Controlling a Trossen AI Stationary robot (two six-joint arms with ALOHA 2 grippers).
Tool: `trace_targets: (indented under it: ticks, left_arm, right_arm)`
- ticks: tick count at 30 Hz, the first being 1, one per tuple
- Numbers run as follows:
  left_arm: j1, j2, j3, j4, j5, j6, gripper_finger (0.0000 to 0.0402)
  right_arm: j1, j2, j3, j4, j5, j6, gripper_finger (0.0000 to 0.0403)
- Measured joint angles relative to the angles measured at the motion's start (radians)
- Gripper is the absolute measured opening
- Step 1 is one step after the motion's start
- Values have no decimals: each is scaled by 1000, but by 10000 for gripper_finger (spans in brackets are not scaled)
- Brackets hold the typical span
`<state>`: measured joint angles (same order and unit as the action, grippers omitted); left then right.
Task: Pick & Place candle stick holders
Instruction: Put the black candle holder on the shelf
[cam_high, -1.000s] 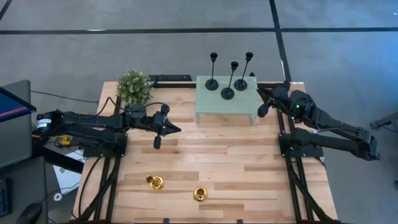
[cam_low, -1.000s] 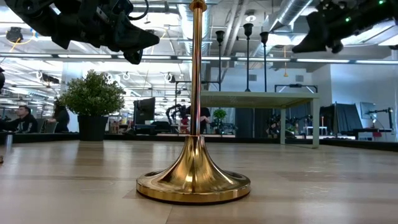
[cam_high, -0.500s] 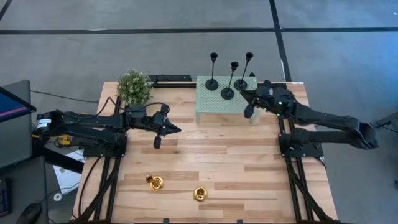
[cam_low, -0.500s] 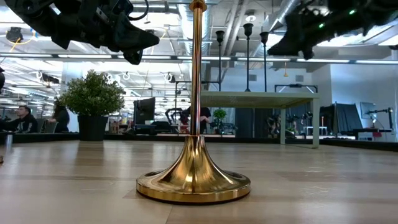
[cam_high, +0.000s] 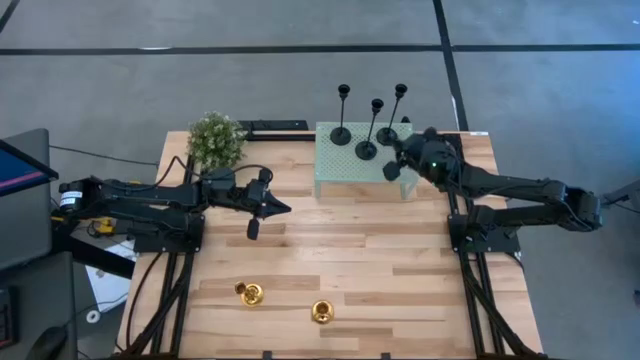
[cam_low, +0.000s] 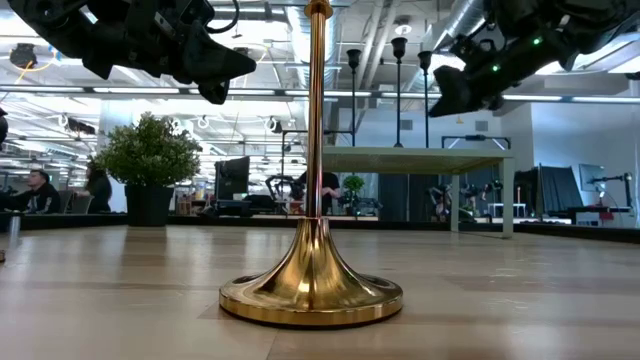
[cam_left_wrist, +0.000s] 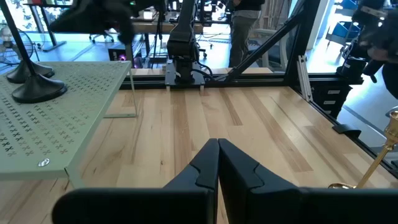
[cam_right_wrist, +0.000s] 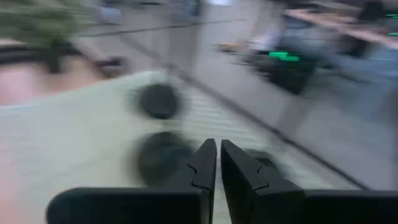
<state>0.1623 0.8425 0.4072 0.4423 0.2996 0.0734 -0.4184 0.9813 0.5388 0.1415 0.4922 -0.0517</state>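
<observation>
Right gripper (cam_high: 393, 170), fingers pressed together, above stand's (cam_high: 340, 168) edge.
Upright black holders (cam_high: 366, 150) just beyond; nearer than left gripper (cam_high: 253, 228).

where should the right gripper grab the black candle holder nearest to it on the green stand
Grip the nearest black holder on its thin upright stem, above the round base, which looks too flat and wide to pinch. The right gripper, fingers shut, should probably open and come level from the mesh stand's right side, avoiding the two neighbouring stems.

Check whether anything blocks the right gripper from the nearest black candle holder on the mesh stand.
Nothing visible does. The right gripper, fingers shut, hovers at the stand's right edge, with open space toward the closest black holder.
</observation>
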Motion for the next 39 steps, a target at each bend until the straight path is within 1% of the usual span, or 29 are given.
trace_targets:
  ticks: [2,4,7,10,15,17,20,23,27,33,37,39]
  left_arm:
    - [0,0,0,0,0,0,8]
    - [0,0,0,0,0,0,8]
    - [0,0,0,0,0,0,8]
    - [0,0,0,0,0,0,8]
    - [0,0,0,0,0,0,8]
    - [0,0,0,0,0,0,8]
    - [0,0,0,0,0,0,8]
    - [0,0,0,0,0,0,8]
    - [0,0,0,0,0,0,8]
    - [0,0,0,-1,0,0,8]
    - [0,0,0,-1,0,0,8]
    - [0,0,0,0,0,0,8]
  right_arm:
    - [-1,0,0,18,86,0,17]
    - [-2,0,0,27,95,0,27]
    - [-2,3,0,42,95,-1,55]
    - [-3,9,0,58,97,0,95]
    - [-5,8,1,103,140,-1,178]
    - [-17,8,1,122,141,-2,208]
    - [-40,26,1,173,140,14,234]
    - [-69,59,1,239,137,15,238]
    - [-109,114,2,318,136,15,226]
    - [-162,181,2,407,130,16,198]
    - [-182,212,2,467,77,16,175]
    - [-186,223,2,493,74,16,160]
